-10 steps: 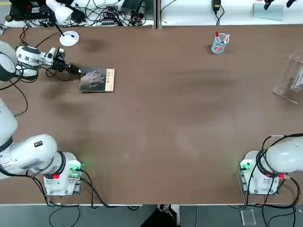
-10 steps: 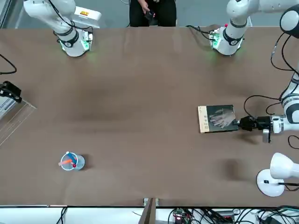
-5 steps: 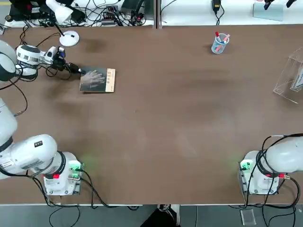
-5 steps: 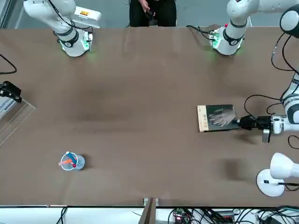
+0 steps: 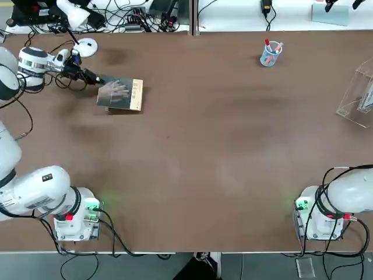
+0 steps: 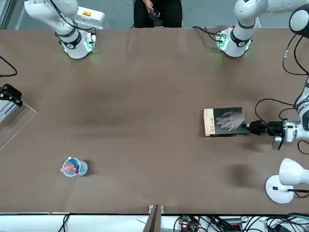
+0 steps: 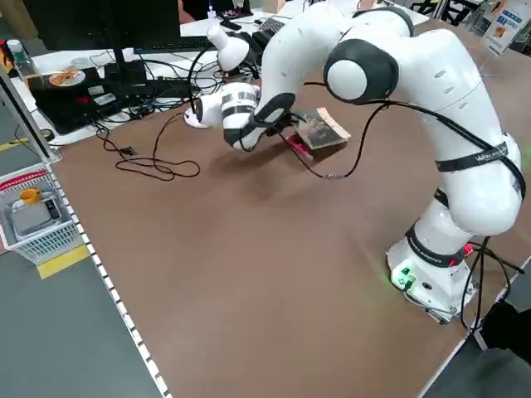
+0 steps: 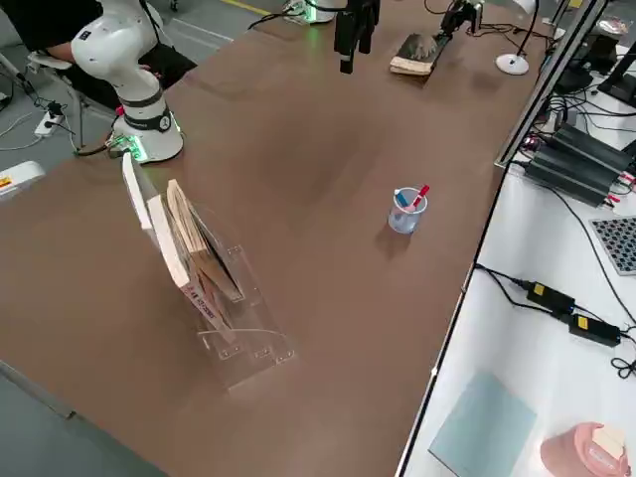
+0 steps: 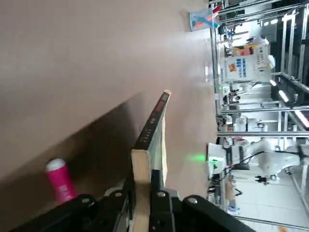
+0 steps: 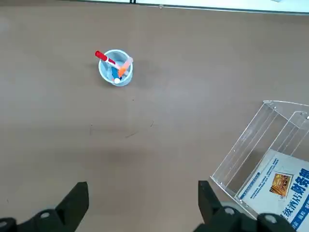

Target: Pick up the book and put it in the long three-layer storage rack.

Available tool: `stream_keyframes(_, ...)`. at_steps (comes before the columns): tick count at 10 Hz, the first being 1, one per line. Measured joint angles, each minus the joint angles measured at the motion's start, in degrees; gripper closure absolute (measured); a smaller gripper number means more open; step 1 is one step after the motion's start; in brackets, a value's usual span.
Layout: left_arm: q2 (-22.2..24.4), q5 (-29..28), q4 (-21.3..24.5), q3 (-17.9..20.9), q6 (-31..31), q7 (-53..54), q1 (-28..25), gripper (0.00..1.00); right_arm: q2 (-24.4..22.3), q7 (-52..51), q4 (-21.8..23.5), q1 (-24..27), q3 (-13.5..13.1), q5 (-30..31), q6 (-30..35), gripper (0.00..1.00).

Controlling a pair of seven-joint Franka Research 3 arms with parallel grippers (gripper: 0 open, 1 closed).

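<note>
Rn, bk betw. fingers of L claw, clamped tight, tilted.

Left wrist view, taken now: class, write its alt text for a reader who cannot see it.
The left hand grips a book by its edge, and the book casts a dark shadow across the brown table. A pink object shows beside the hand, and a cup of pens stands farther off near the table's edge.
</note>
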State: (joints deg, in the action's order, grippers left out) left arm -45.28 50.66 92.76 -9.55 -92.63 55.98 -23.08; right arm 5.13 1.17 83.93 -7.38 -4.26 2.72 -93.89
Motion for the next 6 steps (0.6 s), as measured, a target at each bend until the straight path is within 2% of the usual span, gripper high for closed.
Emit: stream_keyframes(6,4.27,4.04,-0.82,-6.80,0.62,-14.79,0.05,1.00,0.00,0.00,0.00,0.00,0.03,0.00,0.00,0.00)
